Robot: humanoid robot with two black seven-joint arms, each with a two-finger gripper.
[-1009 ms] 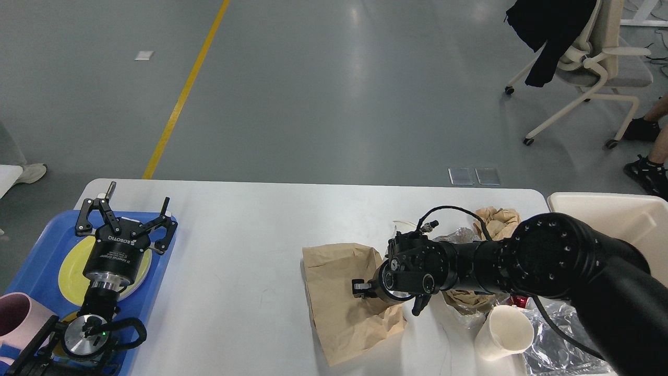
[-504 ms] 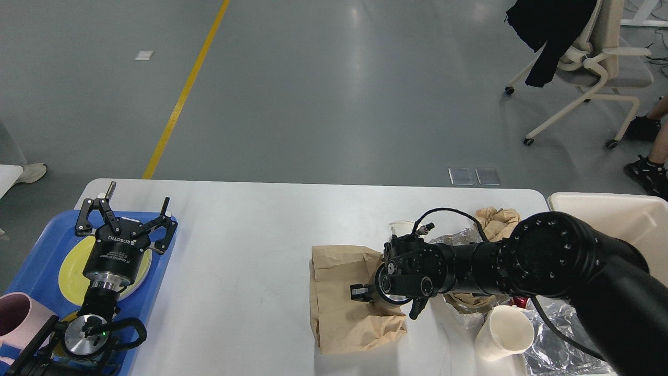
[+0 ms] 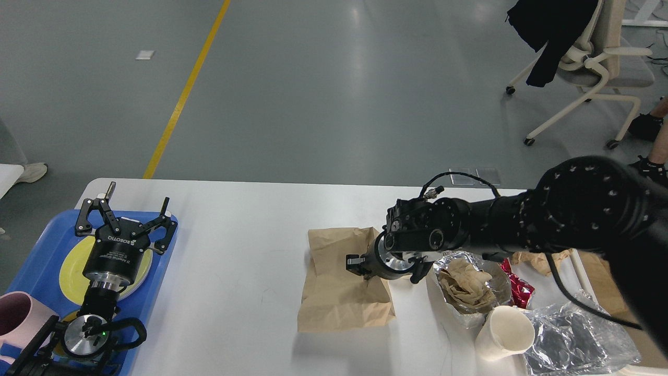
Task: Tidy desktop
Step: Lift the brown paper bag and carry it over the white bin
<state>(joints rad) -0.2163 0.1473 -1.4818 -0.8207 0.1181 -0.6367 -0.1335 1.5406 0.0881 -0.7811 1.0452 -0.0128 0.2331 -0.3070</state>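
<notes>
The white desktop (image 3: 245, 250) fills the lower view. My right gripper (image 3: 359, 263) reaches in from the right and is shut on the right side of a flat brown paper bag (image 3: 339, 303). The bag hangs tilted just above the desktop and casts a shadow below it. My left gripper (image 3: 124, 216) is open and empty, hovering over a blue tray (image 3: 52, 235) at the left edge.
The tray holds a yellow plate (image 3: 73, 266) and a pink mug (image 3: 15, 310). Right of the bag lie a foil bowl with crumpled paper (image 3: 467, 284), a red wrapper (image 3: 516, 284), a white paper cup (image 3: 503, 324) and a clear plastic bag (image 3: 574, 334).
My right arm has risen and swung up and back, carrying the paper bag with it; the bag has turned and lifted. The left arm has not moved.
</notes>
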